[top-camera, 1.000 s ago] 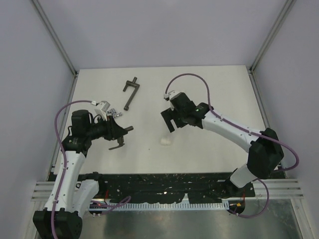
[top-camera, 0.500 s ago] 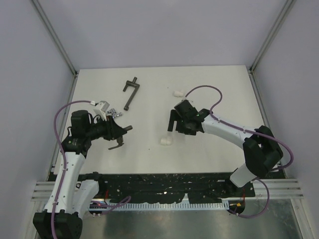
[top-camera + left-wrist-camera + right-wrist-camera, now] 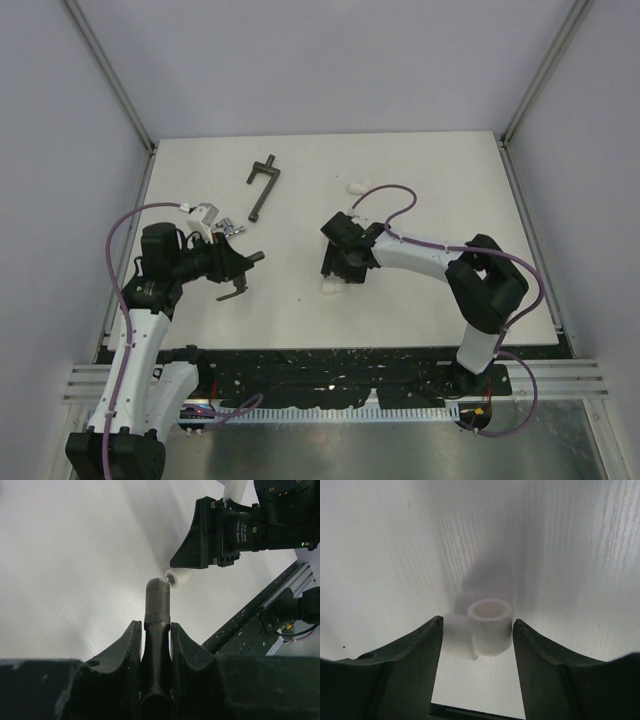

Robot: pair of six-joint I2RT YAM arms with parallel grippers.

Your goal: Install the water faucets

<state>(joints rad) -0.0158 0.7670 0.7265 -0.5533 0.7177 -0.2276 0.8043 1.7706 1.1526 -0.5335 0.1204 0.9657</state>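
My left gripper point(image 3: 243, 266) is shut on the dull dark grey-bronze faucet point(image 3: 256, 259) and holds it level above the table, threaded end pointing right. In the left wrist view the faucet point(image 3: 157, 600) sits clamped between the fingers point(image 3: 125, 645), its threaded tip aimed at a white elbow fitting point(image 3: 177, 578). My right gripper point(image 3: 334, 272) is open and lowered over that elbow point(image 3: 329, 288). In the right wrist view the elbow point(image 3: 485, 625) stands with its socket up between the two open fingers point(image 3: 415, 655), not touched. The shiny silver faucet lies on the table just beside my left gripper.
A second white elbow fitting point(image 3: 356, 186) lies further back, right of centre. The long dark T-handled bar point(image 3: 262, 186) lies at the back left. The black rail point(image 3: 330, 365) runs along the table's near edge.
My right gripper has swung from the back elbow down and left to the near elbow and now straddles it. The back elbow is uncovered. My left arm has stayed still.
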